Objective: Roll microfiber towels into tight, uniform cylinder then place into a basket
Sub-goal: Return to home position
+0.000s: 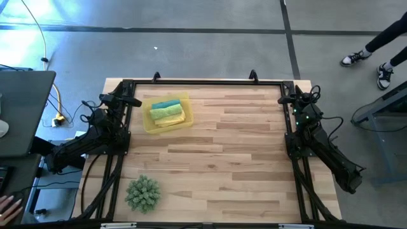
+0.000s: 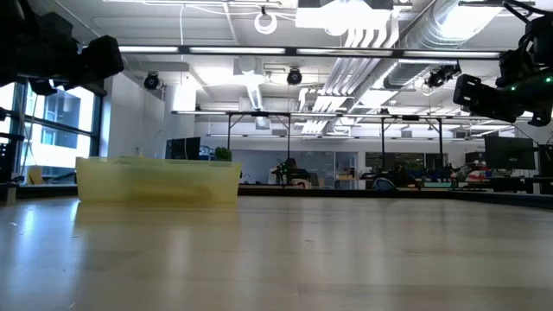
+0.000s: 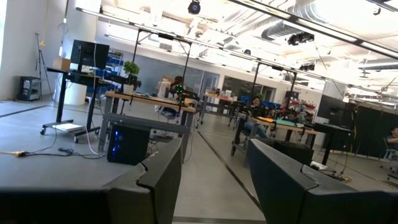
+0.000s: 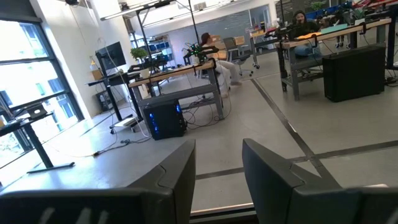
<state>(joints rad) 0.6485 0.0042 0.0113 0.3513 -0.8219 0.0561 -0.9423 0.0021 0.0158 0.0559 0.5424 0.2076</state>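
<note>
Overhead, rolled towels (image 1: 168, 112) lie in the basket (image 1: 150, 127), whose wall hides them at table level. The left gripper (image 1: 130, 100), beside it, and right gripper (image 1: 284, 98) hang partly open; a spiky ball (image 1: 142, 194) sits well apart.

Overhead, table-level views; basket (image 2: 155, 180) shared.

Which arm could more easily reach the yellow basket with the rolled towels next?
Probably the left arm: the left claw sits right beside the basket, while the right claw is at the table's opposite edge, the whole width away.
</note>
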